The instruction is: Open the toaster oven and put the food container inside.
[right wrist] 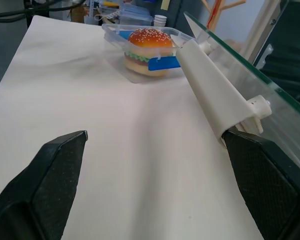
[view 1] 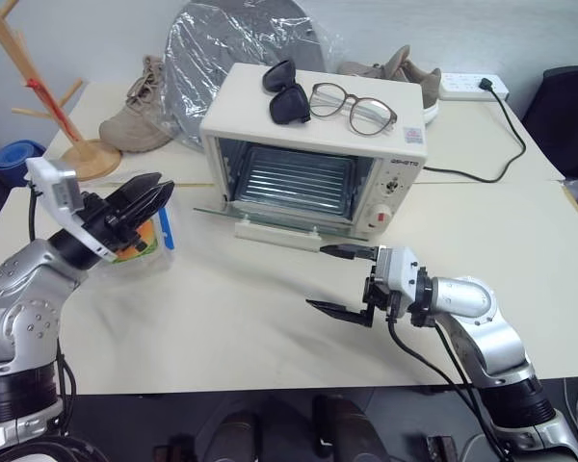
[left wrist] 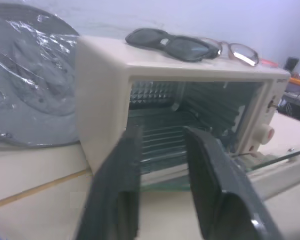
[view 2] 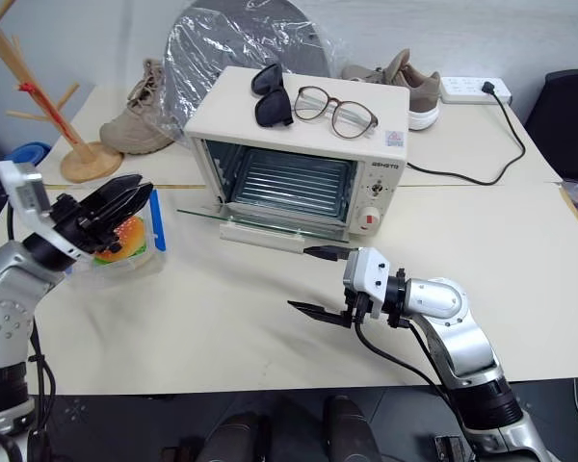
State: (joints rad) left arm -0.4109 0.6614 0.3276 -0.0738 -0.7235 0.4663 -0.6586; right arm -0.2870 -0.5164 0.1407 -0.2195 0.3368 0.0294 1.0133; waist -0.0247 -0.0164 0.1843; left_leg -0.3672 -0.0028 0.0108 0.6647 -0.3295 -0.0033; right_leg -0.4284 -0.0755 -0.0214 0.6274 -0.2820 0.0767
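Note:
The cream toaster oven (view 1: 405,162) stands at mid-table. Its glass door (view 1: 270,214) is only partly lowered and its handle bar (view 1: 279,232) faces me; the wire rack inside is bare. The clear food container (view 1: 152,241), with blue clips and a burger inside, sits on the table left of the oven and is also seen as the container (right wrist: 146,47). My left gripper (view 1: 157,188) hovers over the container's near side, pointing at the oven, its fingers narrowly apart on nothing. My right gripper (view 1: 317,277) is open wide just in front of the door handle, one fingertip close under the bar's end.
Sunglasses (view 1: 284,91) and eyeglasses (view 1: 354,106) lie on the oven top. Behind are shoes (view 1: 135,117), a plastic-wrapped grey disc (view 1: 222,48), a wooden rack (view 1: 60,106) and a power strip (view 1: 472,87) with a cable. A black chair (view 1: 568,106) stands far right.

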